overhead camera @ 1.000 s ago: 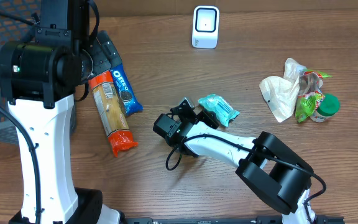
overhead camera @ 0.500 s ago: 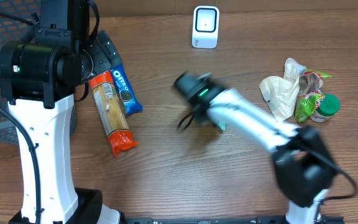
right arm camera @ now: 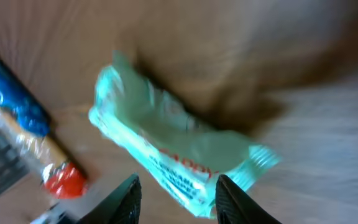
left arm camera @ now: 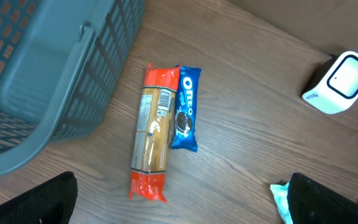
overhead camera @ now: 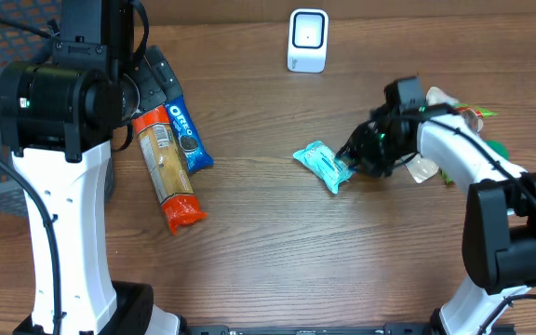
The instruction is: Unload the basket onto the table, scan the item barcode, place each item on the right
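Quick change here: a second ago we had the right gripper [overhead camera: 354, 156] on the other side of the teal packet [overhead camera: 324, 166], and now the arm has swung across and comes at it from the opposite end. The packet itself has barely shifted; we see it flat on the table [overhead camera: 268, 242], its near end right at the gripper's fingertips. The wrist view is blurred; the two fingers stand apart with the packet's edge reaching in between them, but we cannot tell whether they pinch it or just frame it. The left gripper [left arm camera: 185, 199] hangs spread wide with nothing in it, above the cookie pack [left arm camera: 185, 109]. The scanner [overhead camera: 307, 39] sits well apart from the right gripper, beyond the packet. We judge this a re-approach for a grasp: nothing lifted, no barcode shown to the scanner yet.
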`<state>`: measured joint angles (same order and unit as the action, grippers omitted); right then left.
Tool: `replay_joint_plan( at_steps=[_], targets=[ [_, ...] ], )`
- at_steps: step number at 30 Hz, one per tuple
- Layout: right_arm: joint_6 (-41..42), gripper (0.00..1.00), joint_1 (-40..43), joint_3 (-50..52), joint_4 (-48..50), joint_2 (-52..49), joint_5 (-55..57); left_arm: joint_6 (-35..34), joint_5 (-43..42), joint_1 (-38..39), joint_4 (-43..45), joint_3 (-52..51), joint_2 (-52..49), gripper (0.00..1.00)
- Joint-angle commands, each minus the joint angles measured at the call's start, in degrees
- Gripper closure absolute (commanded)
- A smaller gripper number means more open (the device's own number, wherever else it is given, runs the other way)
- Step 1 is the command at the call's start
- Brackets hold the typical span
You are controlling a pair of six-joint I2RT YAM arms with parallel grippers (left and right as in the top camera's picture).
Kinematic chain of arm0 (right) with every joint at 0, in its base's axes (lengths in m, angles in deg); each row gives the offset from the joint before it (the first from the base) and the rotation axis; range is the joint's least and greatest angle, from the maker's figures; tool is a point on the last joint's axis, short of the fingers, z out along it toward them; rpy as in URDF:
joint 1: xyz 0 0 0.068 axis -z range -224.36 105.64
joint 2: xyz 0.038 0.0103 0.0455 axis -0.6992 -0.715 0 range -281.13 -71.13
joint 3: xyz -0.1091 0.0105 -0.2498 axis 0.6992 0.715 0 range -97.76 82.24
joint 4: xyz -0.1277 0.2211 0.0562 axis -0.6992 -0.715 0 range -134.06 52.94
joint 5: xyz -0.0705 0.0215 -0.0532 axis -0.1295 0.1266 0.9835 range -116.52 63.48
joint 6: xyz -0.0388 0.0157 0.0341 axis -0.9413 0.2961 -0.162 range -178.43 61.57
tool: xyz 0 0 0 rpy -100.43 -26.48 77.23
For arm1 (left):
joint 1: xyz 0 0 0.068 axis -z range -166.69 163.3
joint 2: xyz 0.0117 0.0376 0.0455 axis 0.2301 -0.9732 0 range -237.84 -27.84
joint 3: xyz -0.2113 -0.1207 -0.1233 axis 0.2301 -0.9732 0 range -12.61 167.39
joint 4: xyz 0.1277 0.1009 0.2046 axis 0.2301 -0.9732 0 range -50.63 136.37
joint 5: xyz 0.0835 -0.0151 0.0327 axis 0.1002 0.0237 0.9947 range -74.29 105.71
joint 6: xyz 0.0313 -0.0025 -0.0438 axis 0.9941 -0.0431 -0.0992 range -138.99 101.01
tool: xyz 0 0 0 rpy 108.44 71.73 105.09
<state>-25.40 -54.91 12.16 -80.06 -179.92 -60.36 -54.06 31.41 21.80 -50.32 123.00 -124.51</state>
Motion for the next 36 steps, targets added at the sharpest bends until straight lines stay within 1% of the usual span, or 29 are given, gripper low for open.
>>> replay_joint_plan(
  at_steps=[1, 6, 12, 18, 26, 30, 33, 36],
  targets=[
    [4.83, 0.60, -0.55, 4.07, 3.72, 0.61, -6.36, -0.96, 0.81, -0.22, -0.11, -0.15, 0.39, 0.00],
    [5.77, 0.58, -0.59, 8.15, 7.93, 0.61, -5.46, -0.96, 0.81, -0.22, -0.11, -0.15, 0.39, 0.00],
    [4.46, 0.55, -0.70, 9.05, 10.29, 0.61, -3.93, -0.94, 0.81, -0.22, -0.11, -0.15, 0.39, 0.00],
    [4.50, 0.56, -1.55, 9.07, 11.82, 0.61, 1.81, -0.96, 0.81, -0.22, -0.11, -0.15, 0.39, 0.00],
    [4.50, 0.81, -5.81, 9.07, 14.71, 0.61, 8.39, -0.96, 0.81, -0.22, -0.11, -0.15, 0.39, 0.00],
    [4.48, 0.96, -7.13, 9.03, 15.32, 0.63, 9.40, -0.94, 0.81, -0.22, -0.11, -0.15, 0.39, 0.00],
    [3.91, 0.96, -7.13, 8.79, 14.86, 1.01, 9.38, -0.94, 0.81, -0.22, -0.11, -0.15, 0.39, 0.00],
    [1.03, 0.96, -7.13, 7.82, 13.46, 2.19, 10.34, -0.94, 0.81, -0.22, -0.11, -0.15, 0.39, 0.01]
  ],
)
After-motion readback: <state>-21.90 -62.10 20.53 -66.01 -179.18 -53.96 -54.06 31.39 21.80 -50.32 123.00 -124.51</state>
